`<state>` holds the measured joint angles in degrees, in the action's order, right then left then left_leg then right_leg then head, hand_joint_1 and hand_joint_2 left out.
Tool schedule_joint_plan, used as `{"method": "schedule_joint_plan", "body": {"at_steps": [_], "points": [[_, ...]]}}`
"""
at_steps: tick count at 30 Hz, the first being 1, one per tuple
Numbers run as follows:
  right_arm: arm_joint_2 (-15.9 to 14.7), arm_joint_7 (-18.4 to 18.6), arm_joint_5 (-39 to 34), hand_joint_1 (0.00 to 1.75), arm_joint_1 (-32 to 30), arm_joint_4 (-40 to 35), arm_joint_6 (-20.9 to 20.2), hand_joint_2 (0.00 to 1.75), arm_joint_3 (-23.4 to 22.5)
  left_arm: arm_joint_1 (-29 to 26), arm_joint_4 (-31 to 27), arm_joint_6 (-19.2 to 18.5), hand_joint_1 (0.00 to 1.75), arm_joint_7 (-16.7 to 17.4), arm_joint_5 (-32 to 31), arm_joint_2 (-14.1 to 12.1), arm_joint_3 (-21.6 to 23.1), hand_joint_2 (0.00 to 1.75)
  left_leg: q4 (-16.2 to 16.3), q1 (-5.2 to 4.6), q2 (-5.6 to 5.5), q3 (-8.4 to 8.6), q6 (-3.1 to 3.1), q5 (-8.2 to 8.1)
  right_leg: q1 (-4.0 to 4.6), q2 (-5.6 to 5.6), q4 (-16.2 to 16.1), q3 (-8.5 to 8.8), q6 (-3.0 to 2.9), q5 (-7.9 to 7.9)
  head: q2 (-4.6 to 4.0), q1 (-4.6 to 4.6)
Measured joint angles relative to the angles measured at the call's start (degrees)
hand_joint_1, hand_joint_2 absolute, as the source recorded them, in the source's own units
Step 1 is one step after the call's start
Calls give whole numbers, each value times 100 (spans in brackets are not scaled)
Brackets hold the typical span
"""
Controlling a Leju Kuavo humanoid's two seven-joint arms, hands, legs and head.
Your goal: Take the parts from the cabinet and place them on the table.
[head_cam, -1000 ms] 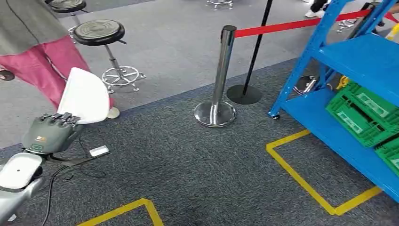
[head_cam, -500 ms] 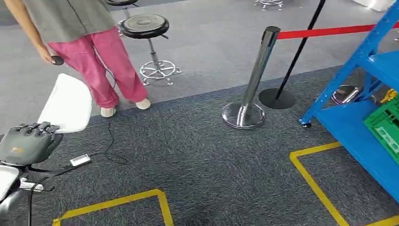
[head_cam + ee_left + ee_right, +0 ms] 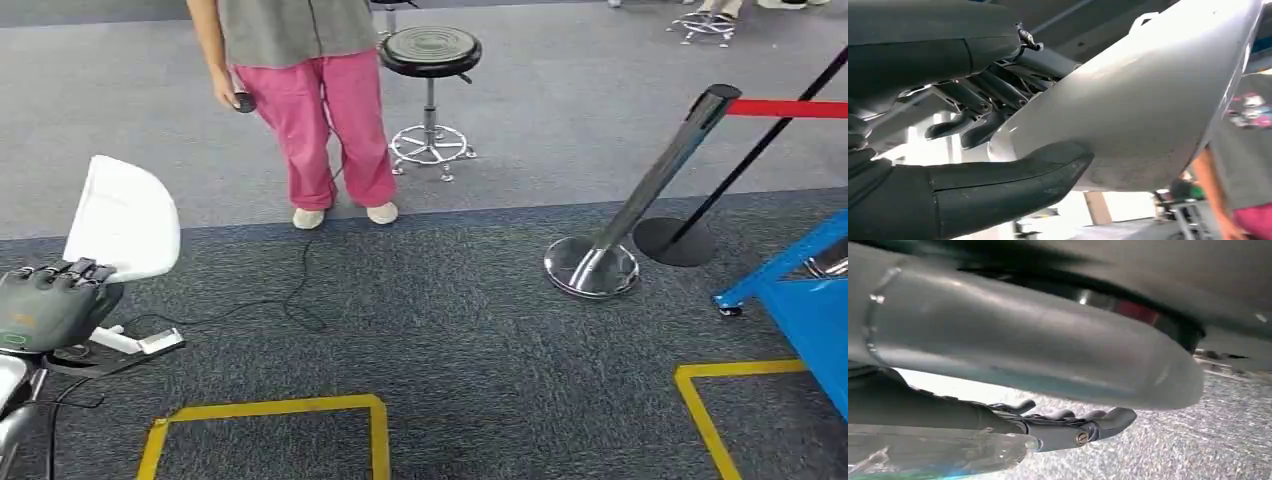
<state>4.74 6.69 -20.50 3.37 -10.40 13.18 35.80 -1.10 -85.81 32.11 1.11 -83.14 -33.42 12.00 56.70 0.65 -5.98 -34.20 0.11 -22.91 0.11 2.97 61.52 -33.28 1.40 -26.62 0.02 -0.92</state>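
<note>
So the white part [image 3: 125, 215] is in the left hand [image 3: 55, 300] at the near left of the head view, a curved shell-looking panel sticking up above the dark fingers [image 3: 80, 270]. In the left wrist view the thumb sits under the part's lower edge and the fingers [image 3: 978, 100] curl around behind it, so it looks like a proper clamped hold, not a loose one. The right hand [image 3: 1063, 427] hangs by the robot's side with its fingers lying fairly straight and together, holding nothing that I can see, though how far apart they are is hard to read from that angle. My read: this is the carry leg, part out of the cabinet, not yet put down. The blue cabinet [image 3: 810, 300] only peeks in at the far right edge, and no desk is in sight, so the next move needs it to find the desk, square up to it and lower the part flat before letting go. Watch out for the person in pink trousers [image 3: 325, 120] and the trailing cable [image 3: 250, 315] on the carpet.
</note>
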Motion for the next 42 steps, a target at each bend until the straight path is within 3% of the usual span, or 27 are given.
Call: {"method": "schedule_joint_plan", "body": {"at_steps": [1, 2, 5, 6, 7, 8, 10, 11, 13, 14, 15, 16, 17, 21, 23, 24, 26, 27, 28, 30, 31, 32, 33, 36, 38, 40, 42], "points": [[0, 13, 0, 0, -9, 2, 0, 0, 2, 1, -11, 0, 175, -4, 0, 0, -9, 175, 14, -17, -69, -27, -38, 9, -26, 279, -195, 84, 2, -77, 0, -7], [2, 13, 0, 0, -9, 2, 0, 0, 2, 0, -22, 0, 175, -15, 0, 0, -20, 175, 44, -8, -149, -62, -67, 15, -37, 229, -247, 117, 15, -61, 0, -15], [2, 50, -2, 0, -1, 0, -2, 0, 2, -60, -35, -2, 175, -37, 0, -2, -35, 175, -25, 45, -340, -106, -197, 96, 14, 33, -244, 137, -72, -22, 0, -13], [11, 53, -2, 0, 7, 0, -7, 0, 2, -87, -35, -2, 175, -37, 0, -11, -39, 175, 15, 52, -215, -128, -195, 59, -25, -61, -292, 152, -129, 15, 0, -13], [11, 51, 0, 0, 8, 0, -7, 0, 2, -84, -37, -7, 175, -37, 0, -20, -48, 175, 179, -7, 167, -209, -208, -80, -11, -117, -309, 156, -155, 22, 0, -53], [13, 51, 0, 0, 5, 0, -7, 0, 2, -64, -44, -11, 175, -37, 0, -13, -50, 175, 528, -15, 365, -379, -231, -300, 0, -194, -311, 146, -185, 25, 0, -68], [13, 53, 0, 0, -24, 2, -7, 0, 2, -61, -46, -13, 175, -46, -2, 9, -50, 175, 1425, -3, 503, -792, -262, -706, 18, -365, -311, 135, -201, 15, 0, -61], [13, 53, 0, 0, -42, 2, -7, 0, 2, -75, -46, -18, 175, -55, -2, 18, -46, 175, 1730, 2, 514, -928, -273, -782, 20, -467, -310, 130, -205, 12, 0, -63], [13, 53, -2, 0, -45, 2, -11, 0, 2, -92, -46, -37, 175, -55, -2, 22, -46, 175, 1477, 6, 535, -771, -282, -536, 20, -630, -310, 129, -197, 4, 0, -65], [13, 53, 0, 0, -40, 2, -11, 0, 2, -91, -46, -48, 175, -55, 0, 22, -50, 175, 1031, 7, 588, -515, -282, -308, 20, -708, -310, 136, -192, -4, 0, -61], [15, 53, 0, 0, -34, 2, -13, 0, 2, -91, -46, -50, 175, -55, 2, 20, -68, 175, 516, 6, 709, -204, -279, -98, 20, -777, -310, 151, -175, -16, 0, -65], [13, 53, -2, 0, -31, 2, -15, 0, 2, -89, -51, -55, 175, -55, 9, 22, -90, 175, 146, -12, 1029, 27, -275, -40, 42, -838, -305, 175, -148, -32, 0, -68], [13, 53, -2, 0, -34, 2, -15, 0, 2, -57, -59, -66, 175, -55, 15, 24, -96, 175, -16, -77, 1071, 62, -231, -99, 103, -894, -264, 155, -101, -76, 0, -83], [15, 53, -7, 0, -28, -2, -15, 0, 2, -92, -79, -116, 175, -74, 98, 37, -123, 175, -12, -53, 754, 36, -62, -66, 89, -1189, -300, 228, -10, -137, 0, -81], [22, 53, -7, 0, -18, -5, -15, 0, 4, -80, -88, -122, 175, -74, 107, 44, -136, 175, -13, -20, 640, 40, 1, -57, 39, -537, 186, 23, 56, -439, 0, -28], [22, 51, -7, 0, -19, -5, -15, 0, 4, -81, -101, -122, 175, -74, 111, 50, -122, 175, -12, -17, 572, 34, 19, -52, 39, -390, 690, -217, 68, -666, 0, -17], [22, 44, -11, 0, -38, -5, -15, 0, 4, -95, -105, -131, 175, -74, 111, 55, -123, 175, -9, -19, 413, 26, 20, -52, 42, -317, 1497, -657, 69, -917, 0, -15], [22, -64, -11, 0, -36, -5, -15, 0, 4, -100, -105, -133, 175, -74, 111, 55, -120, 175, -9, -19, 328, 29, 19, -52, 43, -308, 1542, -713, 60, -841, 0, -15], [22, -148, -11, 0, -27, -5, -15, 0, 4, -99, -105, -133, 175, -76, 111, 55, -120, 175, -8, -19, 247, 34, 18, -52, 41, -299, 1337, -642, 51, -653, 0, -15], [22, -153, -11, 0, -28, -5, -15, 0, 4, -98, -107, -133, 175, -76, 111, 55, -123, 175, -6, -2, 63, 55, 7, -50, 24, -165, 353, -197, 24, -102, 0, -17], [22, -139, -11, 0, -37, -5, -15, 0, 4, -97, -107, -138, 175, -76, 111, 55, -123, 175, -3, 10, 0, 47, -17, -51, -10, 122, -79, 0, 33, 59, 0, -11], [22, -124, -11, 0, -44, -5, -15, 0, 4, -84, -107, -144, 175, -76, 111, 52, -125, 175, 47, -22, -85, -3, -64, -52, -79, 448, -262, 44, 37, -14, 0, -15], [22, -124, -11, 0, -41, -2, -15, 0, 4, -86, -110, -149, 175, -81, 114, 52, -123, 175, 26, 9, -159, -42, -103, -16, -55, 341, -229, 72, 40, -3, 0, -30], [24, -100, -13, 0, -32, -5, -15, 0, 4, -113, -110, -153, 175, -85, 122, 44, -125, 175, -16, 59, -398, -98, -230, 58, -41, 113, -266, 72, -67, 47, 0, -17], [28, -102, -11, 0, -29, -5, -15, 0, 4, -96, -109, -160, 175, -85, 129, 42, -129, 175, 308, 1, 309, -258, -244, -200, -27, -59, -302, 95, -142, 71, 0, -85], [26, -102, -11, 0, -46, -5, -15, 0, 4, -67, -109, -173, 175, -85, 136, 48, -120, 175, 1205, 4, 511, -683, -278, -644, -1, -244, -303, 79, -166, 58, 0, -90], [28, -100, -11, 0, -65, -2, -15, 0, 4, -89, -109, -197, 175, -87, 138, 50, -120, 175, 1744, 5, 525, -931, -294, -784, 5, -429, -302, 67, -173, 52, 0, -89]]}}
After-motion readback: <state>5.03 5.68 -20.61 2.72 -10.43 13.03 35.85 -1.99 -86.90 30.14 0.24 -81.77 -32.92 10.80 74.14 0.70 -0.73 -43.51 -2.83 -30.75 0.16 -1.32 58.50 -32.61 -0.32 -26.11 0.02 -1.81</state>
